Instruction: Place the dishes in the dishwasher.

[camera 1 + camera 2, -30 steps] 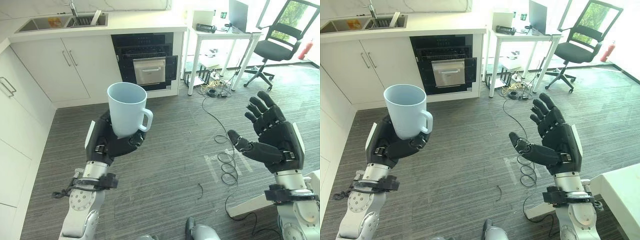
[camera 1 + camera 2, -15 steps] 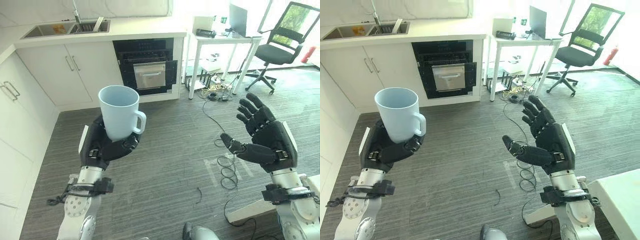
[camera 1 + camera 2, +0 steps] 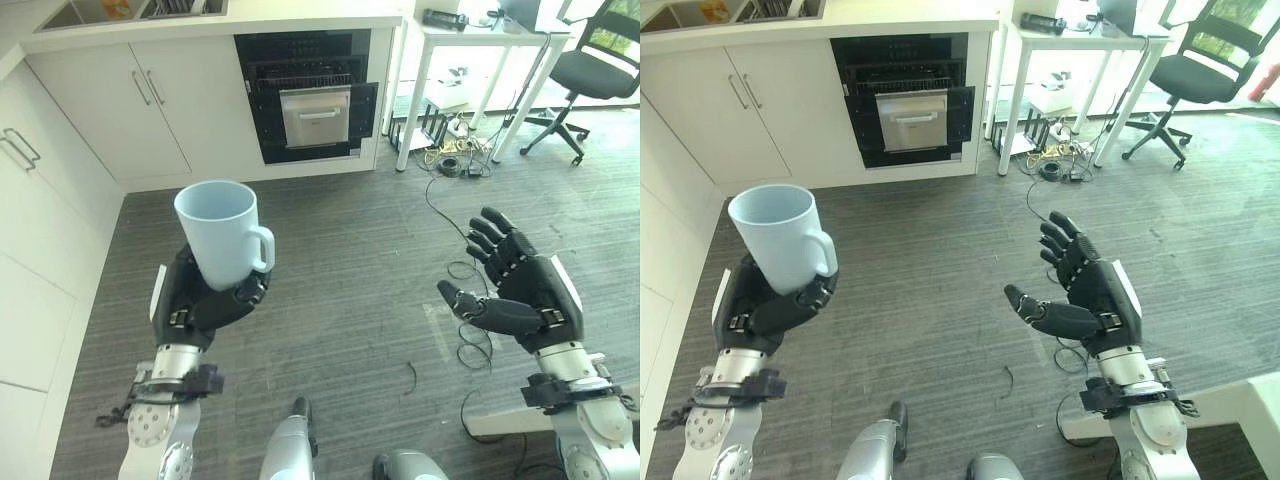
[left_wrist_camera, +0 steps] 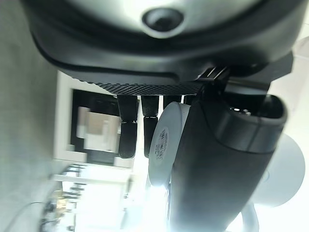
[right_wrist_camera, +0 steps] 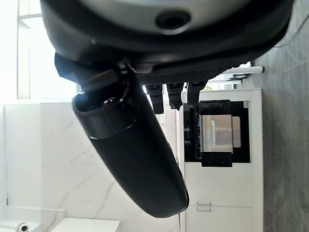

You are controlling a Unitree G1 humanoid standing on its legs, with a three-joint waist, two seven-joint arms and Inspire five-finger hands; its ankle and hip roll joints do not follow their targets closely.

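A pale blue mug (image 3: pixel 220 233) with a handle stands upright in my left hand (image 3: pixel 198 303), whose fingers and thumb curl round its lower part. The mug's base (image 4: pixel 166 145) also appears in the left wrist view, pressed against the thumb. My right hand (image 3: pixel 521 299) hovers palm inward at the right with straight fingers and holds nothing. The built-in black dishwasher (image 3: pixel 314 100) sits under the counter at the far side of the room, its silver-fronted door (image 3: pixel 911 119) showing between white cabinets.
White cabinets (image 3: pixel 100 110) line the left wall and the back. A white desk (image 3: pixel 480 40) with cables beneath and a black office chair (image 3: pixel 1200 75) stand at the right. A dark cable (image 3: pixel 470 330) loops on the grey wood floor near my right hand.
The camera has tilted down and moved closer, so the counter has slid up and partly out of view. The mug stays held in my left hand; my right hand remains open.
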